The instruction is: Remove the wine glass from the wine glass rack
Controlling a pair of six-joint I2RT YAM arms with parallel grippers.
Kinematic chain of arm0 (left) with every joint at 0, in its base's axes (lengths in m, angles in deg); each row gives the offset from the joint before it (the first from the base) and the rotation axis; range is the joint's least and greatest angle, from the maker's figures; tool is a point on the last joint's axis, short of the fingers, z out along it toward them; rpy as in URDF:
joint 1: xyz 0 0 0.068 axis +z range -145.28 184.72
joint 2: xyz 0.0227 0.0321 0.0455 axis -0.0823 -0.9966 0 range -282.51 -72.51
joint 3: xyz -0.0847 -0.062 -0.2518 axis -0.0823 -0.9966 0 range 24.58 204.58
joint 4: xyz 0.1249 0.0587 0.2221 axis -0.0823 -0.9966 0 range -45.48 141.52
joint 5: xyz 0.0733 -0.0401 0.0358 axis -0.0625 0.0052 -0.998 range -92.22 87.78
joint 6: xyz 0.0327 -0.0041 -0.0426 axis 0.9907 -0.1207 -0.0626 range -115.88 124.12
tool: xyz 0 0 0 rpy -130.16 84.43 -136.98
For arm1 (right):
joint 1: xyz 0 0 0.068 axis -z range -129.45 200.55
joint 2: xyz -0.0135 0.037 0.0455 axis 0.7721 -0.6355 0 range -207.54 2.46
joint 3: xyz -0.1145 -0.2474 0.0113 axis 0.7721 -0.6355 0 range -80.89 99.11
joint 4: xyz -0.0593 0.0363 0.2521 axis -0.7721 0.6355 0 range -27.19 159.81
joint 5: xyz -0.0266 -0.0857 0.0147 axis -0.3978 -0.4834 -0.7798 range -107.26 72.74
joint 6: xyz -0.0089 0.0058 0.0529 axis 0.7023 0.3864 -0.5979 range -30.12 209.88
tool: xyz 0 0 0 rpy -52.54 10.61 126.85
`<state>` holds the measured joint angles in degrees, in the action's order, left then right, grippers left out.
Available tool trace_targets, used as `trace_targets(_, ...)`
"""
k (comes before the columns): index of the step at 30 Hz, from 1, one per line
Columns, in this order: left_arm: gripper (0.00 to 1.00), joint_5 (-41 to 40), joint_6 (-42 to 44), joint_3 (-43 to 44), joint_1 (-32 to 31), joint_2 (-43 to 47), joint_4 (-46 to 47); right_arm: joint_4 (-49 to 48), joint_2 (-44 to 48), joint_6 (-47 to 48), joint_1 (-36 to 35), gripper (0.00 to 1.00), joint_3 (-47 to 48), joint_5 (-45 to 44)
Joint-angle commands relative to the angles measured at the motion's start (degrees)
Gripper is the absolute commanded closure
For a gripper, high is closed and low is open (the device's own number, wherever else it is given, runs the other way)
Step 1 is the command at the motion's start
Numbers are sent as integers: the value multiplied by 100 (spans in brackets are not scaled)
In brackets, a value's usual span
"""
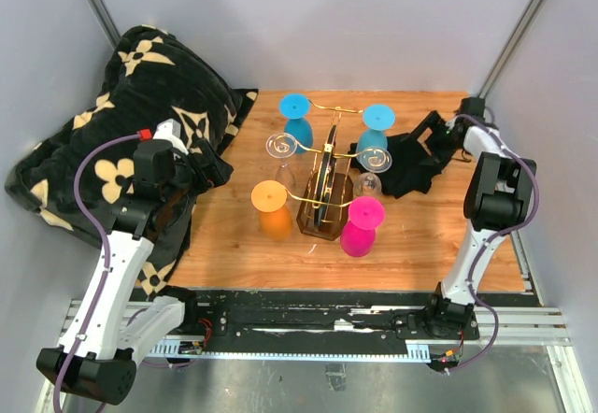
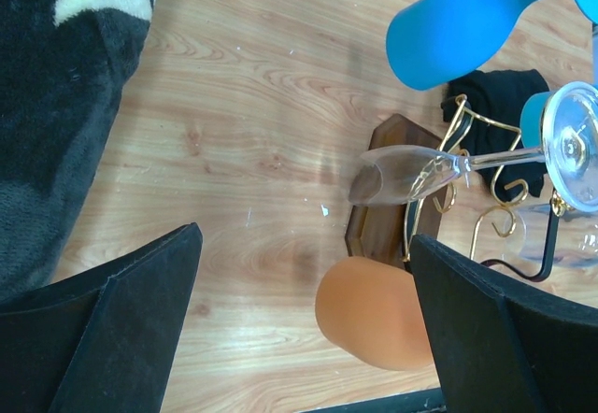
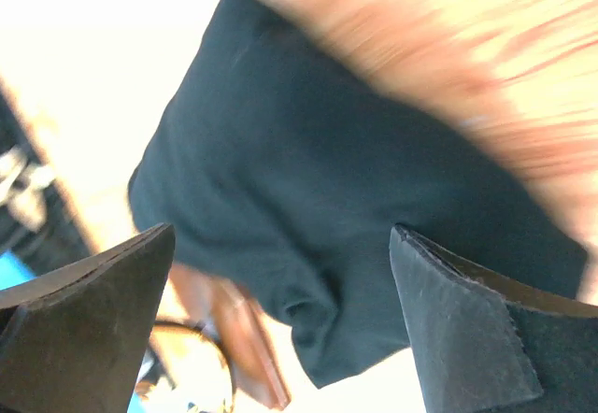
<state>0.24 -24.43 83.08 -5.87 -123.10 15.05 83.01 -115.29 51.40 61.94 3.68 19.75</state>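
The gold wire wine glass rack (image 1: 323, 181) stands on its dark wooden base mid-table. Several glasses hang upside down from it: two blue (image 1: 297, 120), an orange one (image 1: 272, 205), a pink one (image 1: 361, 225) and clear ones (image 1: 279, 147). My left gripper (image 1: 211, 166) is open and empty, left of the rack. In the left wrist view the orange glass (image 2: 366, 312) lies just inside the right finger (image 2: 505, 338), with a clear glass (image 2: 411, 172) and the rack base (image 2: 381, 193) beyond. My right gripper (image 1: 426, 136) is open over a black cloth (image 3: 355, 217).
A black blanket with cream flowers (image 1: 121, 123) covers the table's left side under my left arm. The black cloth (image 1: 409, 165) lies right of the rack. Grey walls close in the back and both sides.
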Motion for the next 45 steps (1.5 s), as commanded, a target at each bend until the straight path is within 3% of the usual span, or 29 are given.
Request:
trace_targets(1, 0, -25, 6, 232, -22, 123, -86, 1743, 211, 927, 367, 1, 1038, -3149)
trace_targets(3, 0, 43, -24, 242, -22, 127, -69, 1951, 370, 1149, 349, 1, 1292, -3862)
trace_targets(4, 0, 63, -33, 234, -22, 124, -52, 1878, 591, 1214, 332, 1, 1253, -3759)
trace_targets(6, 0, 56, -36, 169, -22, 115, -7, 1453, 1082, 1252, 259, 2, 814, -3067)
trace_targets(9, 0, 82, -45, 119, -22, 62, -1, 637, 1514, 1221, 228, 1, -17, -1313)
trace_targets(14, 0, 95, -62, 165, -22, 49, -17, -29, 1081, 542, 101, 1, -491, 877)
trace_targets(25, 0, 25, -53, 200, -22, 20, -55, -1534, 72, -649, -498, 2, -588, 2099)
trace_targets(29, 0, 36, -46, 213, -22, 22, -70, -569, -497, -370, -481, 2, -91, 1648)
trace_targets(32, 0, -6, -28, 265, -22, 21, -104, 847, -741, 432, -345, 2, 604, 339)
trace_targets(37, 0, -77, 60, 206, -22, -21, -95, 2139, -736, 1339, -155, 1, 1671, -1818)
trace_targets(43, 0, -13, 101, 222, -22, -71, -105, 3004, -1504, 1697, 310, 2, 3524, -2903)
trace_targets(45, 0, -55, 105, 241, -22, -42, -107, 3336, -1976, 1701, 432, 1, 4319, -2898)
